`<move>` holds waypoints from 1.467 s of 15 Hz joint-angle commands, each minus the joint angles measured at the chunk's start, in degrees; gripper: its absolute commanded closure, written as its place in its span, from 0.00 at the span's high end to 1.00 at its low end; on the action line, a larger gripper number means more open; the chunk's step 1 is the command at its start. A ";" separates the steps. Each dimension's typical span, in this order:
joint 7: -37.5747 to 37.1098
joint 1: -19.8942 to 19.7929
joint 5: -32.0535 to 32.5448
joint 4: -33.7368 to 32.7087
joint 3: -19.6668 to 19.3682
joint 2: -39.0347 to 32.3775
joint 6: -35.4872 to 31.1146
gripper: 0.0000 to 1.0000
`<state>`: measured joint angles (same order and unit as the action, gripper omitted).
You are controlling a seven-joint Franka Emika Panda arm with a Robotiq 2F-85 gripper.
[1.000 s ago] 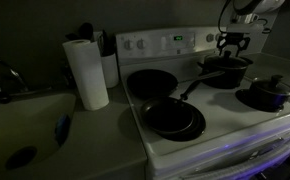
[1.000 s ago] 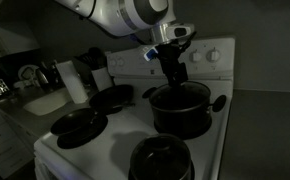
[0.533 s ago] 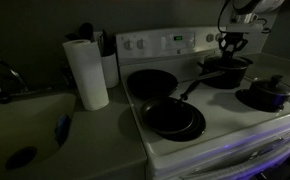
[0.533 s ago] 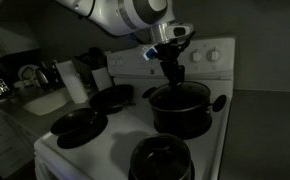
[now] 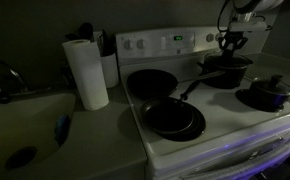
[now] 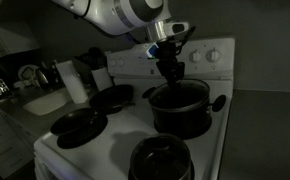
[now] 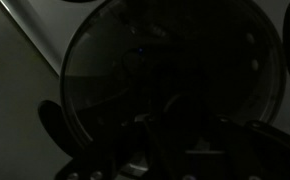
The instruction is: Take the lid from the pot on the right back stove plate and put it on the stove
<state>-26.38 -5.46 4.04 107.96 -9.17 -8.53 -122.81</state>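
Hanging with gripper [image 6: 171, 72] directly above the lid [image 7: 175, 78] of the pot [image 6: 181, 112] on the stove [image 5: 221, 112]; pinching the lid's knob.

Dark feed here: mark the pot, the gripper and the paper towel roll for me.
pot [image 6: 181, 116]: in an exterior view, on its front wall.
gripper [image 6: 171, 72]: in an exterior view, midway between its fingertips, above the pot.
paper towel roll [image 5: 86, 72]: in an exterior view, on the middle of its side.
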 commanded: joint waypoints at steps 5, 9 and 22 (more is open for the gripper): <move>1.26 2.35 1.51 6.34 2.96 11.06 4.47 0.14; 1.77 2.67 0.38 10.05 4.84 16.54 6.85 0.14; 7.55 6.96 -11.02 21.58 10.89 22.53 9.53 0.14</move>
<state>-20.40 0.78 -4.42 127.29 0.49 11.69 -114.39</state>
